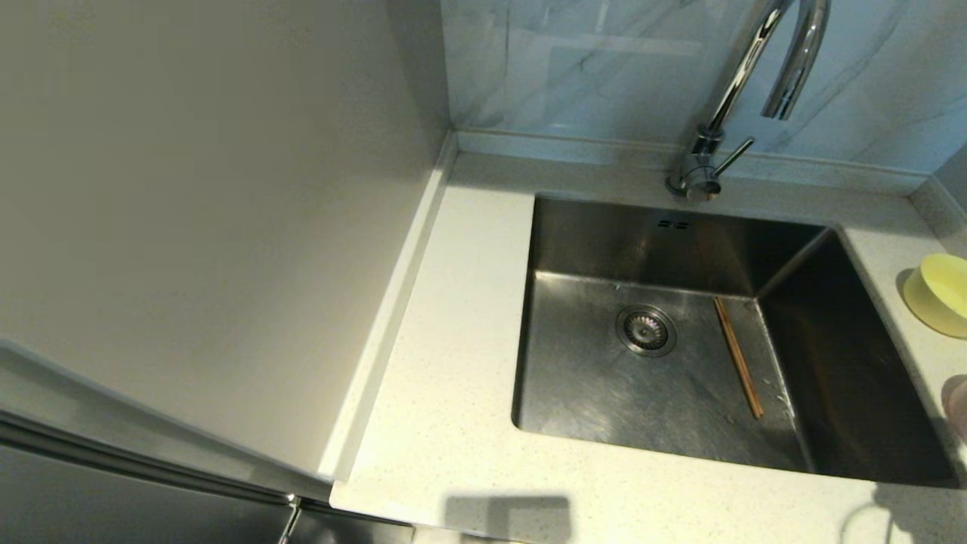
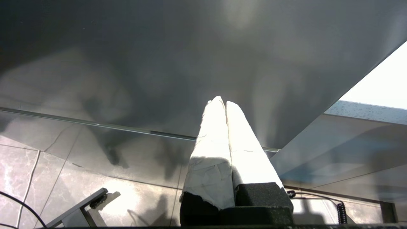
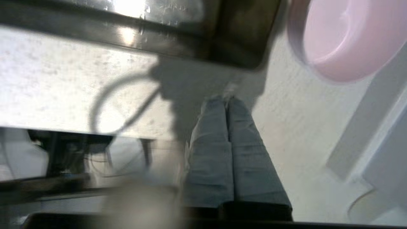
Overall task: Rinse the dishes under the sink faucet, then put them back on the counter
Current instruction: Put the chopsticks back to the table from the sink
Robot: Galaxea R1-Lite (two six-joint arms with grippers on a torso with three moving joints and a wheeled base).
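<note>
My right gripper (image 3: 226, 101), pinched shut on nothing, could knock the small round pale pink bowl (image 3: 341, 38) off the speckled stone counter (image 3: 295, 127).

Domestic kitchen, judged from fixtures. Steel sink (image 1: 604, 393) with round drain strainer (image 1: 646, 330) set into speckled off-white counter (image 1: 446, 363), right of centre in head view. Chrome gooseneck faucet (image 1: 744, 83) with lever at upper right, mounted behind basin. Blue-grey marbled wall panel (image 1: 604, 68) across top, above low raised back edge. Plain pale side panel (image 1: 196, 196) filling left half. Tableware present: chopsticks (image 1: 738, 367) on sink floor, yellow bowl (image 1: 939, 295) at right edge on counter, pink bowl (image 3: 346, 35) upper right in right wrist view. Grey marbled floor tiles (image 2: 38, 178) at lower left in left wrist view.
</note>
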